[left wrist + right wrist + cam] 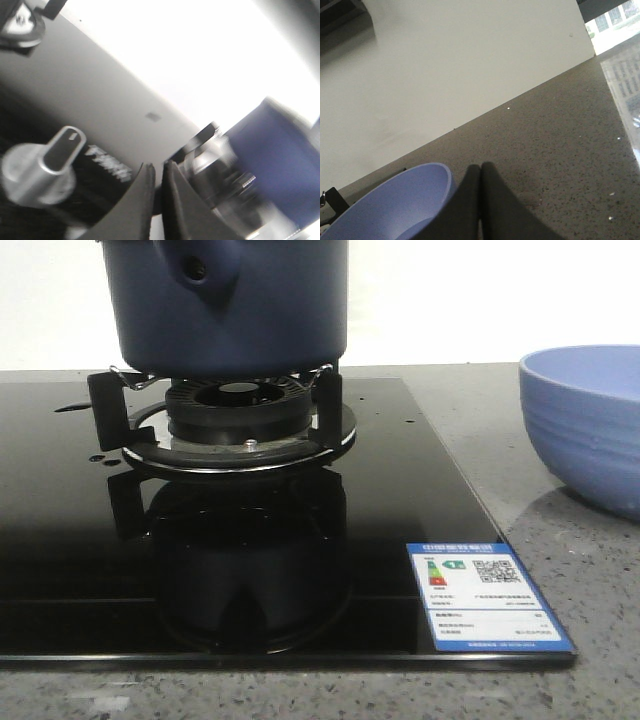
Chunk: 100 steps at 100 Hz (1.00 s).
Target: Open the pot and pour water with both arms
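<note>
The dark navy-blue pot (235, 310) stands on the gas burner's supports (240, 410) at the back left, its stubby knob with a round hole (197, 270) facing me. Its top is cut off by the frame, so no lid shows. Neither gripper shows in the front view. In the blurred left wrist view my left gripper (159, 167) is shut and empty, low beside the burner, with the pot (272, 160) off to one side. My right gripper (480, 167) is shut and empty above the counter, next to the light blue bowl (395, 210).
The light blue ribbed bowl (590, 425) stands on the grey speckled counter at the right. The black glass cooktop (80, 540) carries a blue energy label (487, 597) at its front right corner. A silver control knob (47, 167) is near my left gripper. A white wall runs behind.
</note>
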Tool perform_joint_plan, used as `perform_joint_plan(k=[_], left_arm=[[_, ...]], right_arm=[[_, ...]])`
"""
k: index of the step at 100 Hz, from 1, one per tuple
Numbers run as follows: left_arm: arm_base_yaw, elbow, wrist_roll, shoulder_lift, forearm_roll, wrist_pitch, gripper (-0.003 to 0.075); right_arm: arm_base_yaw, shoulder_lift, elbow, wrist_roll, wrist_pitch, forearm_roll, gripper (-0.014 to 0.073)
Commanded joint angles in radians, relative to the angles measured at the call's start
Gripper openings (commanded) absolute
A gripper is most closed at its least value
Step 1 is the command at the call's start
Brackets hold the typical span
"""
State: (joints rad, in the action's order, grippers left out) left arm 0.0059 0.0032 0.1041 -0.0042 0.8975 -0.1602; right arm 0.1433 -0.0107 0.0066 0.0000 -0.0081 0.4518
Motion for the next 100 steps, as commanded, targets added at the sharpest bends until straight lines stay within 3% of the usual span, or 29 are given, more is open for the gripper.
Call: perform_joint_plan(k=[1,28,39,48,56,70,85,100], left_arm=[[-0.008,0.026,-0.009,-0.028,0.198,0.087,-0.002],[-0.008,-0.192,0.188,0.026,0.045,-0.1,-0.002],[-0.008,-0.305,0.23,0.143,-0.031,-0.146,-0.002],[-0.008,-0.404,0.364,0.273,-0.043,-0.252,-0.002],[-0.055,-0.476,0.478,0.356,-0.043,-0.298,-0.002],[-0.174,-0.567,0.514,0.462,-0.043,-0.345,-0.002],[-0.309,-0.652,0.687,0.59,0.064,-0.475,-0.0018],[-0.408,-0.713,1.006,0.7,0.328,-0.597,-0.0018]], right_arm=[[0.007,-0.018,0.018,0.0,-0.073,0.028,-0.0063],[0.007,0.056,-0.208,-0.009,0.249,0.044,-0.0063],[0.002,0.157,-0.336,-0.016,0.41,0.034,-0.0063],[-0.025,0.227,-0.425,-0.016,0.487,0.012,-0.0063],[-0.051,0.3,-0.499,-0.016,0.613,-0.019,-0.0063],[-0.091,0.45,-0.613,-0.016,0.849,-0.022,-0.0064],[-0.117,0.588,-0.707,-0.087,1.009,0.074,-0.0069],[-0.118,0.658,-0.742,-0.284,1.065,0.364,-0.0069]])
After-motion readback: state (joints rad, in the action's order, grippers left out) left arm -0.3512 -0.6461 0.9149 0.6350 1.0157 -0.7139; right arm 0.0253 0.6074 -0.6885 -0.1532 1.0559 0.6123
